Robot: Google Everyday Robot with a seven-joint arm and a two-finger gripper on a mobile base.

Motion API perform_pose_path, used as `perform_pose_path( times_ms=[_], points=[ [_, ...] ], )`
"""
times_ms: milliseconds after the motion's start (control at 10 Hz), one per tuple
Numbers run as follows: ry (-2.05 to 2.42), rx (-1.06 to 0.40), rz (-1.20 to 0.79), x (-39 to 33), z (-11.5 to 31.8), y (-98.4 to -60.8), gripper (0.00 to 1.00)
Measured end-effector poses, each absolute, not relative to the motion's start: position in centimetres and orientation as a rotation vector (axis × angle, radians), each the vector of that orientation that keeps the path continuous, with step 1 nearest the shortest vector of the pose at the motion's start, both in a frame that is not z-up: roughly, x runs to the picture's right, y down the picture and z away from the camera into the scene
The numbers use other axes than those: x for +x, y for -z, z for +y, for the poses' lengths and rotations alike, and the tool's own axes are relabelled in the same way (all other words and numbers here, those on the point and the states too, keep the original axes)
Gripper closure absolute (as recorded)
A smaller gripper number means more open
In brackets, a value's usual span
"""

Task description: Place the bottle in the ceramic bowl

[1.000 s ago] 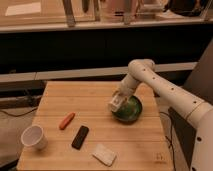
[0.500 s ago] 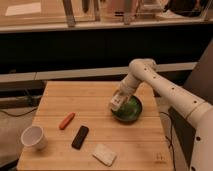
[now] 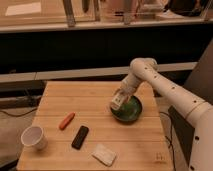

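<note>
The dark green ceramic bowl (image 3: 129,111) sits on the right part of the wooden table (image 3: 95,100). My gripper (image 3: 119,100) hangs over the bowl's left rim at the end of the white arm. The small whitish bottle (image 3: 117,102) is in the gripper, tilted, just above the bowl's left edge.
A white cup (image 3: 34,137) stands at the front left. An orange carrot-like object (image 3: 66,120) and a flat black object (image 3: 80,137) lie left of centre. A flat white rectangular block (image 3: 104,154) lies near the front edge. A dark counter runs behind the table.
The gripper with the bottle has stayed over the bowl's left rim; almost nothing has moved.
</note>
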State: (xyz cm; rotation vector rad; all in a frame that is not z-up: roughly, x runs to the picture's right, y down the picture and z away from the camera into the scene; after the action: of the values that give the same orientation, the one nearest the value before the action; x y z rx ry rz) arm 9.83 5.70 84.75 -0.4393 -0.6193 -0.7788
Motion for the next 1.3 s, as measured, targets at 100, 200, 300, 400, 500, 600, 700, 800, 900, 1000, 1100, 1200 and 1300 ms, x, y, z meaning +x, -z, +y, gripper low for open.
perform_pose_path(
  times_ms=[100, 200, 300, 400, 500, 600, 700, 800, 900, 1000, 1100, 1200, 1300],
  points=[
    [0.777, -0.440, -0.619, 9.9, 5.6, -84.8, 0.96],
    [0.775, -0.441, -0.618, 10.0, 5.6, -84.8, 0.96],
    [0.772, -0.440, -0.617, 10.2, 5.5, -84.9, 0.96],
    [0.770, -0.441, -0.616, 10.3, 5.4, -84.9, 0.96],
    [0.769, -0.441, -0.615, 10.3, 5.4, -85.0, 0.96],
    [0.766, -0.442, -0.614, 10.4, 5.3, -85.0, 0.96],
    [0.765, -0.442, -0.613, 10.5, 5.2, -85.1, 0.96],
    [0.763, -0.442, -0.612, 10.6, 5.2, -85.1, 0.96],
    [0.760, -0.443, -0.611, 10.7, 5.1, -85.2, 0.96],
    [0.757, -0.443, -0.609, 10.8, 5.0, -85.2, 0.96],
    [0.756, -0.444, -0.608, 10.9, 5.0, -85.2, 0.96],
    [0.755, -0.444, -0.608, 10.9, 5.0, -85.3, 0.96],
    [0.753, -0.444, -0.607, 11.0, 4.9, -85.3, 0.94]
  ],
)
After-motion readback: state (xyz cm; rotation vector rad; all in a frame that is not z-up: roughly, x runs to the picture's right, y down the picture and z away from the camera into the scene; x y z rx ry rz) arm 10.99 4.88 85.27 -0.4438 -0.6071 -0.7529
